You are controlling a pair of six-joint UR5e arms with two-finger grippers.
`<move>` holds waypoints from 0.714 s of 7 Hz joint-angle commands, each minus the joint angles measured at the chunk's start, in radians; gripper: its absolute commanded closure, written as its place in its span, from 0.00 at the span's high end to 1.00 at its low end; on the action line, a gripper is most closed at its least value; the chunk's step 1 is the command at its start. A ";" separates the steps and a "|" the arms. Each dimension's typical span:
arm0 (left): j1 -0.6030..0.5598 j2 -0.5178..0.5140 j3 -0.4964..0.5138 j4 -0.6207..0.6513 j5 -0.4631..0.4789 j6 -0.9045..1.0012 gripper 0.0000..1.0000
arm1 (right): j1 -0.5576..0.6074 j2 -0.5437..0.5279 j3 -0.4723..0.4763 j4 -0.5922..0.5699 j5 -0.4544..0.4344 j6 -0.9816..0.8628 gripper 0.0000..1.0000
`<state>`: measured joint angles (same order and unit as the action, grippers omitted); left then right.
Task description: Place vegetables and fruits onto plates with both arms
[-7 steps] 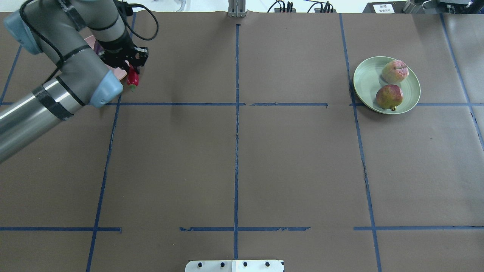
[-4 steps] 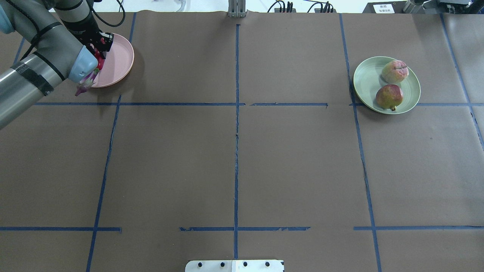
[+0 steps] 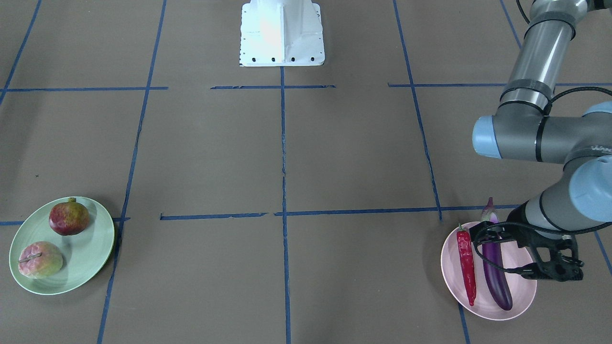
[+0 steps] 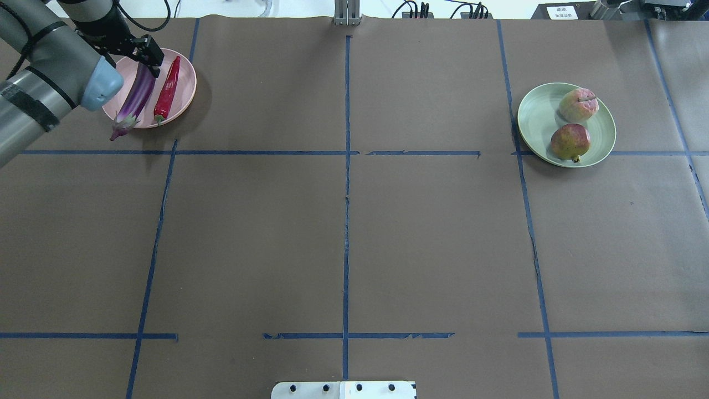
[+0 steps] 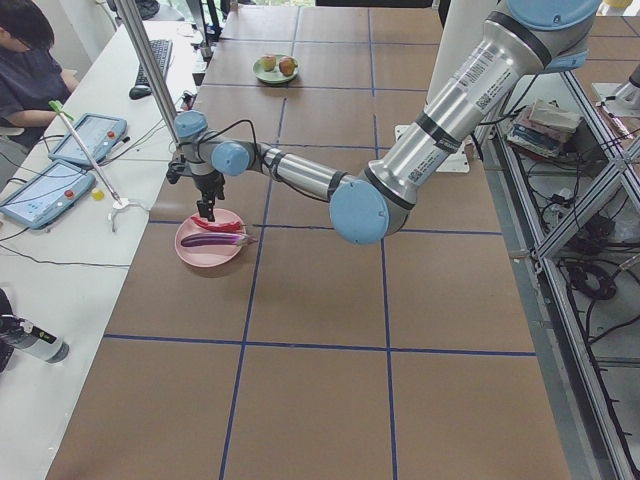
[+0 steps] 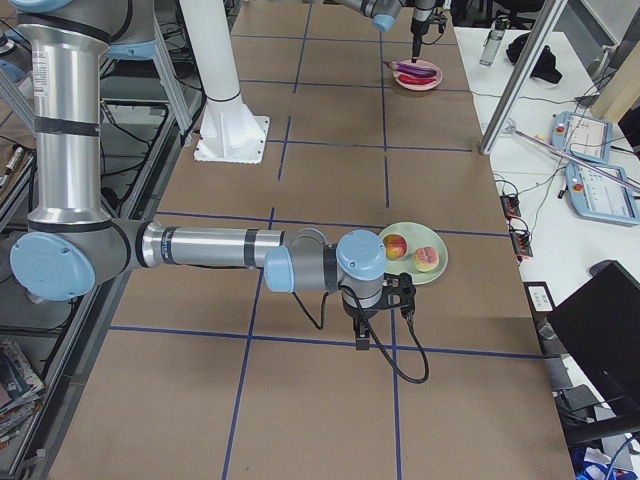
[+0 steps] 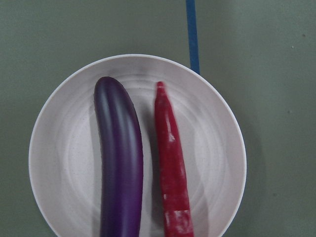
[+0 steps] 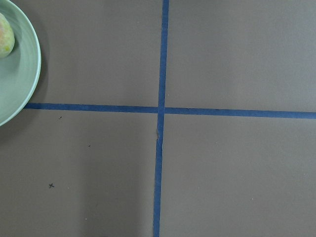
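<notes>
The pink plate point(image 4: 180, 91) sits at the far left with the purple eggplant point(image 4: 134, 100) and the red chili pepper point(image 4: 167, 88) lying side by side on it; the eggplant's cap sticks out over the rim. The left wrist view shows both, the eggplant point(image 7: 121, 163) and the chili point(image 7: 172, 163). My left gripper point(image 4: 148, 55) hovers open and empty above the plate's far edge. The mint green plate point(image 4: 534, 119) at the far right holds the peach point(image 4: 578, 105) and the pomegranate point(image 4: 570, 142). My right gripper point(image 6: 362, 335) shows only in the exterior right view, over bare table near the green plate point(image 6: 440, 262); it is empty, but I cannot tell whether it is open or closed.
Brown paper with blue tape lines point(image 4: 346, 166) covers the table. The white base block point(image 3: 281, 33) stands at the robot's edge. An operator and tablets sit at a side table point(image 5: 60, 170) beyond the pink plate.
The left gripper carried the chili from the plate's near right edge over the plate and let go. The chili now lies beside the eggplant, and the gripper has drawn back toward the far edge.
</notes>
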<state>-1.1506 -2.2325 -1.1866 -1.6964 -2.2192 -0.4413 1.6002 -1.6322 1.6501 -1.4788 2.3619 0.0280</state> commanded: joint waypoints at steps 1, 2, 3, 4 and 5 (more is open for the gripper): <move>-0.143 0.144 -0.085 0.014 -0.040 0.238 1.00 | 0.000 0.000 -0.001 0.000 -0.001 0.000 1.00; -0.214 0.210 -0.087 0.030 -0.056 0.406 1.00 | 0.000 0.000 -0.001 0.000 0.000 0.000 1.00; -0.294 0.247 -0.088 0.091 -0.100 0.556 1.00 | 0.000 0.000 0.000 0.000 0.000 0.000 1.00; -0.376 0.299 -0.088 0.124 -0.120 0.679 1.00 | 0.000 0.000 -0.001 0.000 -0.001 0.000 1.00; -0.438 0.318 -0.115 0.194 -0.128 0.712 1.00 | 0.000 0.000 -0.001 0.000 0.000 0.000 1.00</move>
<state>-1.5089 -1.9501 -1.2818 -1.5691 -2.3304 0.1894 1.6000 -1.6322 1.6495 -1.4788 2.3616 0.0276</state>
